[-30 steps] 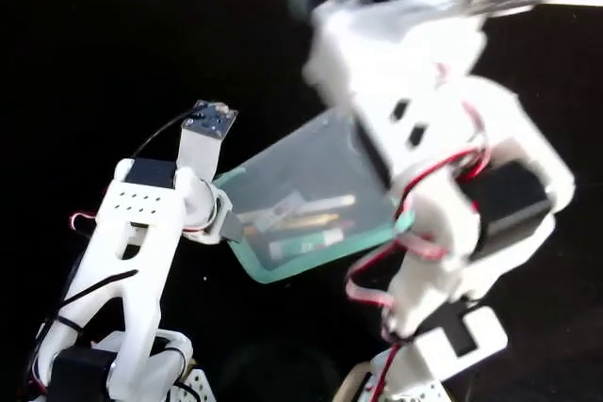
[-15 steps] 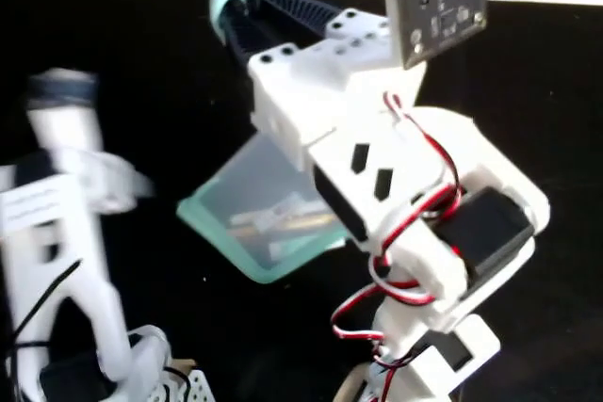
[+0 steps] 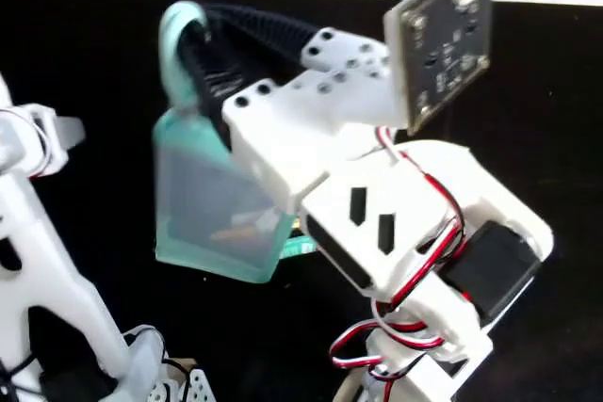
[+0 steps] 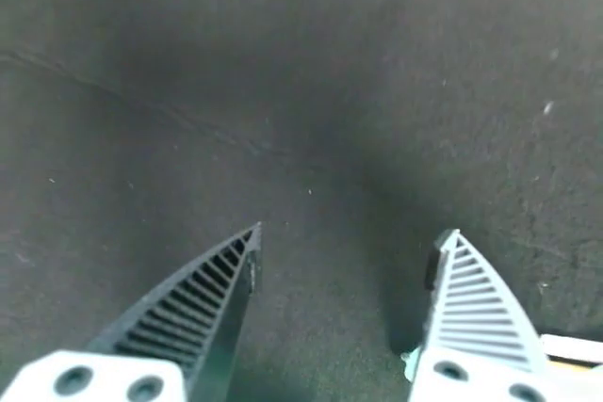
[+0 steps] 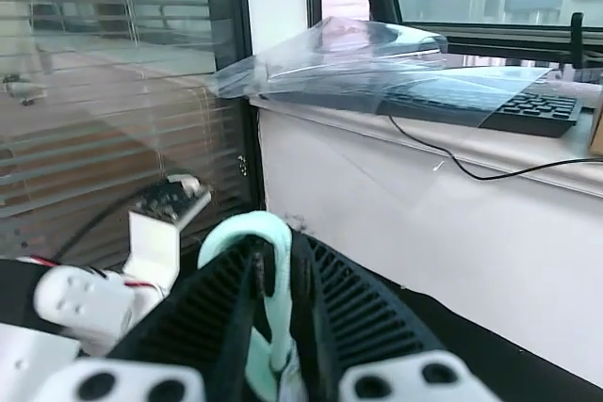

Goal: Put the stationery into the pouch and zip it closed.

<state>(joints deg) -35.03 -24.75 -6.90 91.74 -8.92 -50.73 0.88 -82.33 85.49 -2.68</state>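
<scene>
Your left arm (image 3: 38, 233) stands well left of the pouch (image 3: 212, 204). The left gripper (image 4: 353, 233) is spread wide over the black table (image 4: 283, 91) and grasps nothing. The pouch, clear with teal trim, hangs upright from its teal loop (image 3: 174, 35), with the stationery (image 3: 240, 228) on the table behind it. Above the pouch, your right gripper (image 5: 278, 249) is clamped tight on the loop, pinching it between black fingers. The right arm (image 3: 377, 233) rises just right of the pouch and covers part of that edge.
</scene>
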